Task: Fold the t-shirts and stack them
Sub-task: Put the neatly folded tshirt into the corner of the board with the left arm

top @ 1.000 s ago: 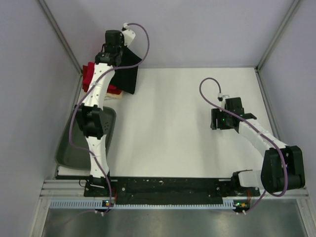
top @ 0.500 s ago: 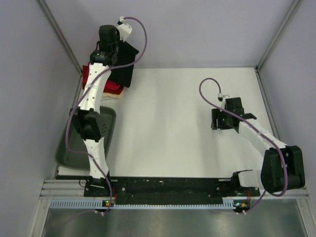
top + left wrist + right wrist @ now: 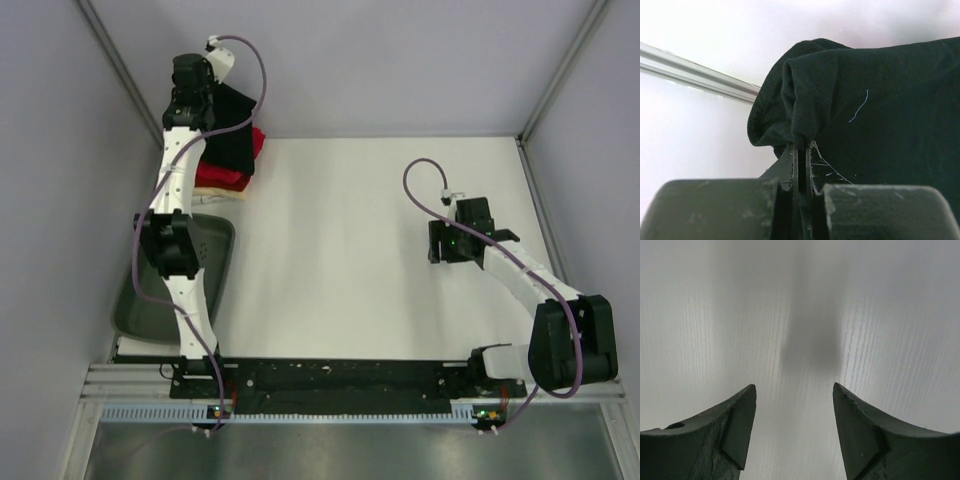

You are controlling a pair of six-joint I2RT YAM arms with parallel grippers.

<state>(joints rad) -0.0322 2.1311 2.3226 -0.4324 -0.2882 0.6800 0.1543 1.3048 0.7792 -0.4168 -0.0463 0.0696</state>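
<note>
**Op:** Okay, top view first. Where am I in the task?
**Eng:** You're on the stacking step. Your left gripper [image 3: 212, 97] is clamped on the plain soft-cloth black t-shirt [image 3: 235, 140]. The shirt hangs off it at the far-left corner, over the pile of folded red t-shirts [image 3: 220, 178]. A cream folded t-shirt [image 3: 232, 196] peeks out at the pile's near edge.
**Op:** Arm pose?
**Eng:** Your left arm is stretched long to the back-left with the wrist high, reaching past the grey oval plastic tub [image 3: 222, 262]. Your right gripper [image 3: 437, 243] hovers over the white table [image 3: 340, 290], well apart from the pile.
**Op:** Left wrist view?
**Eng:** The jaws are pinched together on a bunched fold of the black t-shirt [image 3: 890, 135], and the cloth bulges just beyond the left gripper [image 3: 801, 148]. There's a thin pale thread [image 3: 858, 106] on the fabric and a silver rail [image 3: 695, 72] behind. You can't see the pile from here.
**Op:** Right wrist?
**Eng:** Your right gripper [image 3: 794, 386] has its fingers spread with nothing between them, only table [image 3: 800, 315] below.
**Op:** Next move?
**Eng:** My read is that you lower the black shirt squarely onto the red pile, then let go. It needs its edges lined up with the stack. It hangs loose, so it could land crumpled or slide off. I can't tell how neatly it's folded.
</note>
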